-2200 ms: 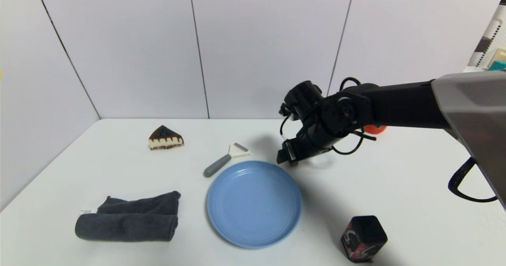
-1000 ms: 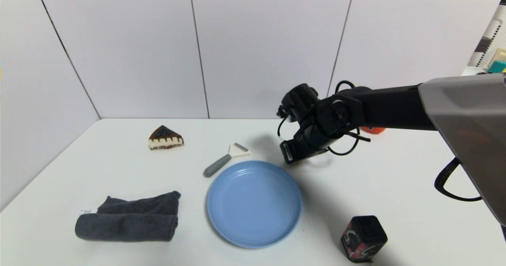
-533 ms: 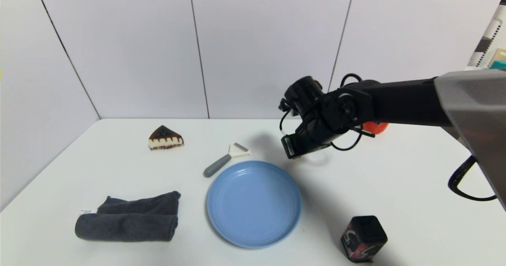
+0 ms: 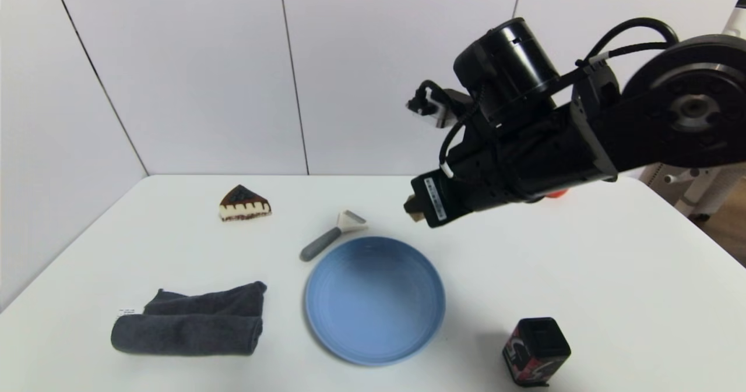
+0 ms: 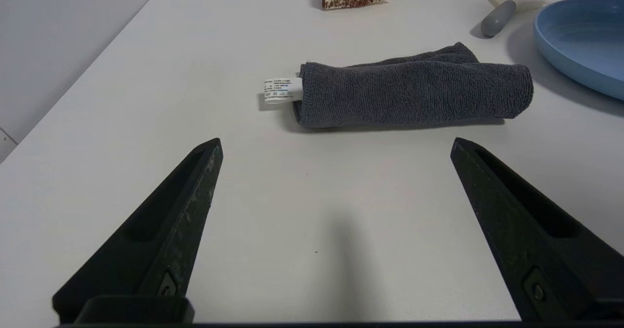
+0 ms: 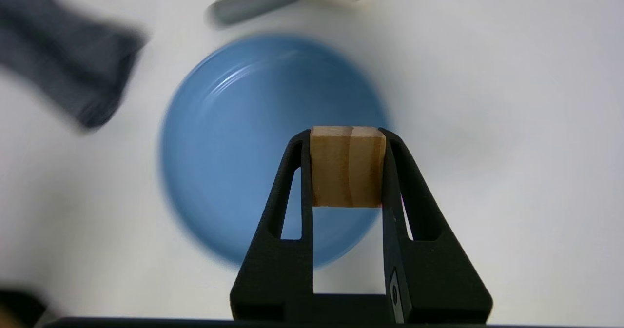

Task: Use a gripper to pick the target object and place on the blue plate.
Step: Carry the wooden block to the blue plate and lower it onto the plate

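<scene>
My right gripper [image 4: 415, 208] hangs in the air above the far right edge of the round light-blue plate [image 4: 373, 316], shut on the small tan wooden cube [image 6: 347, 166]. The wrist view shows the cube clamped between both black fingers [image 6: 292, 191], with the plate [image 6: 229, 138] below and beyond it. Only a sliver of the cube [image 4: 411, 207] peeks out at the fingertips in the head view. My left gripper [image 5: 336, 145] rests low over the near left part of the table, open and empty.
A rolled dark grey towel [image 4: 189, 322] lies left of the plate. A grey-handled peeler [image 4: 329, 237] sits just behind the plate, a cake slice [image 4: 245, 204] farther back left. A black-topped red patterned box [image 4: 535, 350] stands at the near right.
My right arm has lifted well up off the table behind the plate, carrying the cube, and swung toward the camera. The left arm has not moved.
</scene>
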Robot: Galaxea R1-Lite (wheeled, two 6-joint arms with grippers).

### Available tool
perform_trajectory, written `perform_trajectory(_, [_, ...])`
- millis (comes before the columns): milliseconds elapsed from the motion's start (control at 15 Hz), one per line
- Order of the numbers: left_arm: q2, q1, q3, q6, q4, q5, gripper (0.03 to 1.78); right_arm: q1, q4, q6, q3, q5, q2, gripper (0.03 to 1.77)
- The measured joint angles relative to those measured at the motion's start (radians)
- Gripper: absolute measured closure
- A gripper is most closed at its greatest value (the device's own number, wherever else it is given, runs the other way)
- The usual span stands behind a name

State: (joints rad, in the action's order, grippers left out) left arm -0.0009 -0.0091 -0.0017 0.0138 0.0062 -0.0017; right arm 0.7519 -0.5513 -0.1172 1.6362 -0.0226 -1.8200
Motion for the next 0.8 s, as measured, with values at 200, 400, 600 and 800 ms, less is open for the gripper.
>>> perform_trajectory(200, [0.000,0.000,0.000,0.000,0.000,0.000,0.12,0.087,0.008,0.001,-0.138,0.012,0.066,1.40])
perform_trajectory(400, [0.000,0.000,0.000,0.000,0.000,0.000,0.12,0.112,0.012,-0.001,-0.195,0.014,0.063,1.40])
perform_trajectory(600, [0.000,0.000,0.000,0.000,0.000,0.000,0.12,0.116,0.055,-0.006,-0.207,0.014,0.023,1.40])
perform_trajectory(800, [0.000,0.000,0.000,0.000,0.000,0.000,0.12,0.116,0.092,-0.008,-0.210,0.014,-0.026,1.40])
